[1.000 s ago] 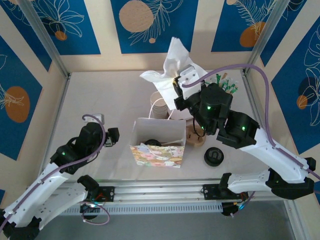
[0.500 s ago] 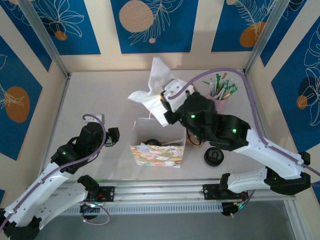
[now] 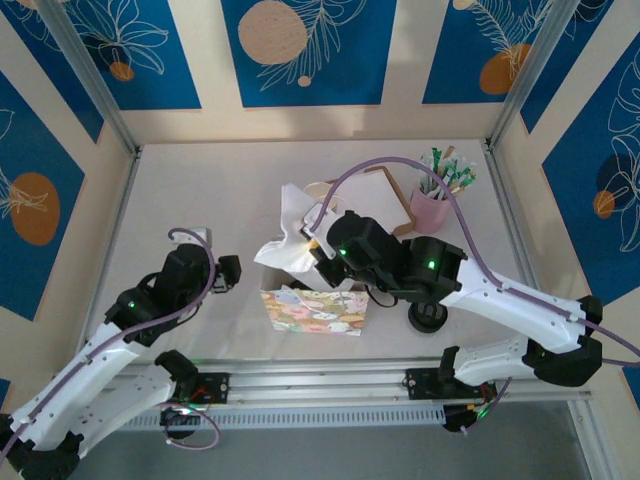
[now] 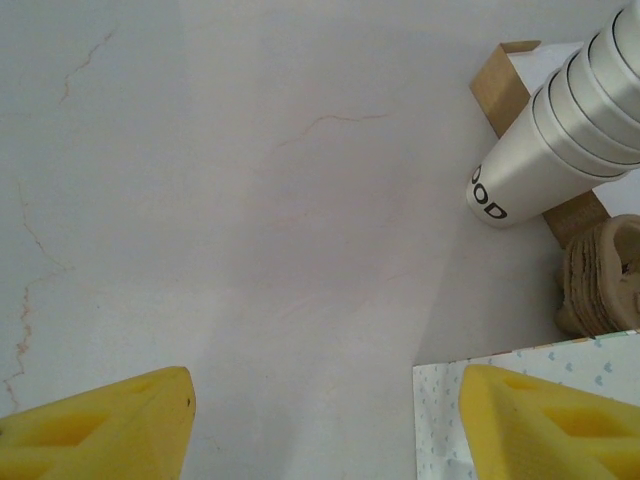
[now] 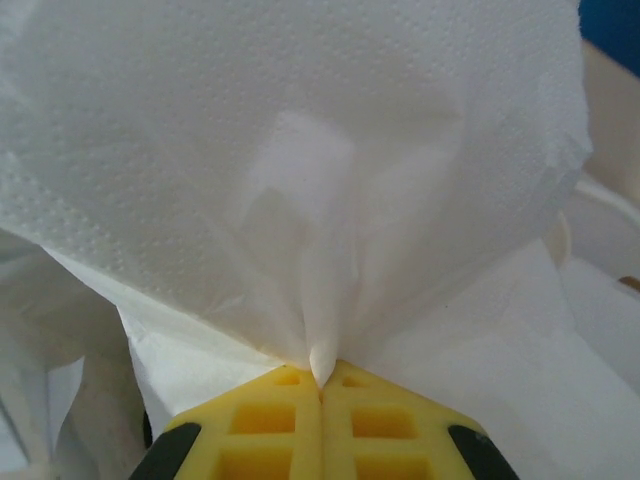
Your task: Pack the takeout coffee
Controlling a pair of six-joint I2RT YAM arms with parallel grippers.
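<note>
The takeout coffee (image 3: 428, 316), black-lidded, stands in the patterned paper bag (image 3: 315, 309), and loose black lids lie on the table near it, partly under your right arm. Your left gripper (image 4: 325, 425) hovers on the bag's other side, jaws spread with nothing between them. Your right gripper (image 5: 320, 380) reaches over the bag's mouth, jaws pressed together on a white paper napkin (image 5: 300, 180), and a pink cup of sticks (image 3: 432, 205) stands farther back.
</note>
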